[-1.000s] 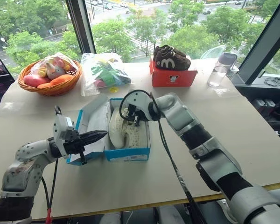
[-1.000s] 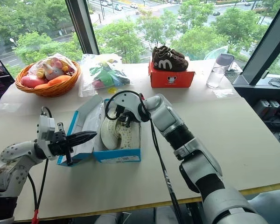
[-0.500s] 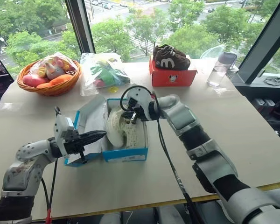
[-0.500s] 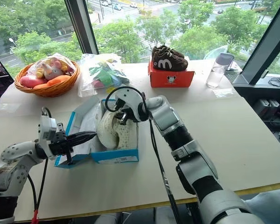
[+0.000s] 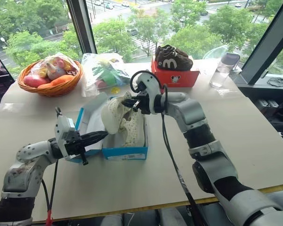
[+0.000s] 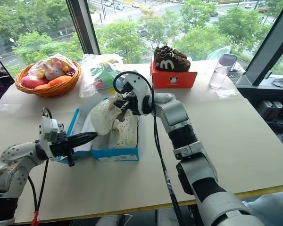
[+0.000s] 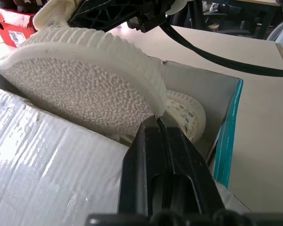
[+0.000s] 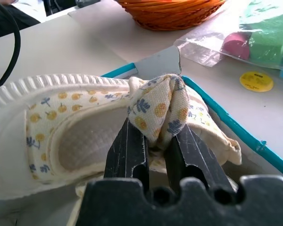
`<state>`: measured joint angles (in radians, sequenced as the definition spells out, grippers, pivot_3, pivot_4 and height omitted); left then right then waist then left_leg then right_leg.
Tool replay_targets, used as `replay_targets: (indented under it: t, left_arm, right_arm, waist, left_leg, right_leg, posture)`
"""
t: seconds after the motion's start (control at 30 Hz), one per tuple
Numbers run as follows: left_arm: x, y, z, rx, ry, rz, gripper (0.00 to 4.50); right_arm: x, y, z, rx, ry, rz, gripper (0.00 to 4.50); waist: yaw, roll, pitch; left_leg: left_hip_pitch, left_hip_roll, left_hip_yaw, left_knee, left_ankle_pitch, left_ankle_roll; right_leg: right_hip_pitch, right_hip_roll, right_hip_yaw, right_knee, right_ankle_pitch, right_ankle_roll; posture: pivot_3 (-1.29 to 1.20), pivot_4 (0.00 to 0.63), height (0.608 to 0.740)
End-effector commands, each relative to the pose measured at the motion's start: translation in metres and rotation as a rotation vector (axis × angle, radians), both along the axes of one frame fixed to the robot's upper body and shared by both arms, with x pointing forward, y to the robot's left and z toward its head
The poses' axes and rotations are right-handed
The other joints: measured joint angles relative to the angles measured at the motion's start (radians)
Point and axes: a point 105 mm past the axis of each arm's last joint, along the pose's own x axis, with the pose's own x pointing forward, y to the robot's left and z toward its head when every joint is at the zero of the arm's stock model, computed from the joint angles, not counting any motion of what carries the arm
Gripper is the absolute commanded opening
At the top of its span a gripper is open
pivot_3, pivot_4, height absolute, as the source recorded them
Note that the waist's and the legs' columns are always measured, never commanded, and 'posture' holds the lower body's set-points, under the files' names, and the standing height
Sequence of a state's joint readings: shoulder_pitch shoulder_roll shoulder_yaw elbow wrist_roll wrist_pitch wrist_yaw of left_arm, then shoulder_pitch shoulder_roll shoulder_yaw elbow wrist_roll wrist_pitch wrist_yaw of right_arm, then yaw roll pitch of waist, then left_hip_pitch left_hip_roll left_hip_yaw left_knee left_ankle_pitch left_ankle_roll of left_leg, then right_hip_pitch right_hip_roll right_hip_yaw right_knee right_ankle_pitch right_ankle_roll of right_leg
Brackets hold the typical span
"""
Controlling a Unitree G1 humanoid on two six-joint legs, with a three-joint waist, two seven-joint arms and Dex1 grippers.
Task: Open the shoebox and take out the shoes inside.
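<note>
With the right hand [image 5: 133, 102] pinching one shoe's [image 5: 117, 114] collar, it should lift clear of the shoebox [image 5: 125, 152] while the closed, empty left hand [image 5: 100, 136] stays idle.

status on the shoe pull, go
Right tool shut on cream-white patterned shoe, lifted partly out of bright blue cardboard shoebox. Left tool shut, beside box. Nothing blocking.

Lifted shoe [image 5: 117, 114] blocks shoebox [image 5: 125, 151] opening; table right [image 5: 254, 136] free.
</note>
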<state>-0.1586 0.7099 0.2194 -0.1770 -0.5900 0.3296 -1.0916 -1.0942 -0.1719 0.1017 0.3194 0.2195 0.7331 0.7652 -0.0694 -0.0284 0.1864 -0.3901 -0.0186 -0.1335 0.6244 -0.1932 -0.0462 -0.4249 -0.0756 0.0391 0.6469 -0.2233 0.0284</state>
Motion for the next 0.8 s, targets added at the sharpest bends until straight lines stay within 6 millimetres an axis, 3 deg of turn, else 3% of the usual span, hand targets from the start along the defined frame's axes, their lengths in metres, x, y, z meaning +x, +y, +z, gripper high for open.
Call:
replay_targets:
  t: [0.03, 0.3, 0.43, 0.53, 0.67, 0.8]
  left_arm:
    - [0.001, 0.003, 0.011, 0.007, -0.047, 0.004, 0.0]
    - [0.001, 0.002, 0.013, -0.003, -0.052, -0.001, 0.0]
    - [0.002, 0.001, 0.013, -0.008, -0.055, -0.003, 0.0]
    - [0.002, 0.0, 0.014, -0.014, -0.058, -0.004, 0.0]
    - [0.004, -0.002, 0.014, -0.017, -0.06, -0.009, 0.0]
    - [0.006, -0.004, 0.015, -0.023, -0.066, -0.014, 0.0]
  right_arm:
    - [-0.012, -0.005, 0.058, 0.099, -0.134, 0.038, 0.42]
    - [-0.01, -0.028, 0.092, 0.18, -0.169, -0.003, 0.42]
    - [-0.012, -0.056, 0.12, 0.224, -0.203, -0.049, 0.42]
    - [-0.007, -0.087, 0.135, 0.213, -0.248, -0.139, 0.42]
    - [-0.002, -0.126, 0.131, 0.128, -0.265, -0.239, 0.42]
    - [0.001, -0.165, 0.101, -0.044, -0.246, -0.312, 0.42]
  waist:
    - [0.0, 0.0, 0.0]
    - [0.0, 0.001, 0.0]
    - [0.006, 0.002, 0.002]
    - [0.007, 0.003, 0.002]
    - [0.008, 0.003, 0.002]
    - [0.007, 0.003, 0.003]
  left_leg:
    - [0.0, 0.0, 0.0, 0.0, 0.0, 0.0]
    - [0.0, 0.0, 0.0, 0.0, 0.0, 0.0]
    - [-0.001, 0.0, 0.0, 0.0, 0.0, 0.0]
    - [-0.001, 0.0, 0.0, 0.0, 0.0, 0.0]
    - [-0.001, 0.0, 0.0, 0.0, 0.0, 0.0]
    - [-0.001, 0.0, 0.001, 0.0, 0.0, 0.0]
  right_leg:
    - [0.0, 0.0, 0.0, 0.0, 0.0, 0.0]
    - [0.0, 0.0, 0.0, 0.0, -0.003, 0.005]
    - [0.0, 0.0, 0.0, 0.0, -0.003, 0.005]
    - [0.0, 0.0, 0.0, -0.001, -0.003, 0.005]
    - [0.001, -0.001, 0.0, -0.001, -0.003, 0.005]
    - [0.001, 0.0, 0.0, -0.002, -0.003, 0.006]
  posture:
    - [0.0, 0.15, 0.74]
    - [0.0, 0.15, 0.74]
    - [0.0, 0.15, 0.74]
    - [0.0, 0.15, 0.74]
    - [0.0, 0.15, 0.74]
    - [0.0, 0.15, 0.74]
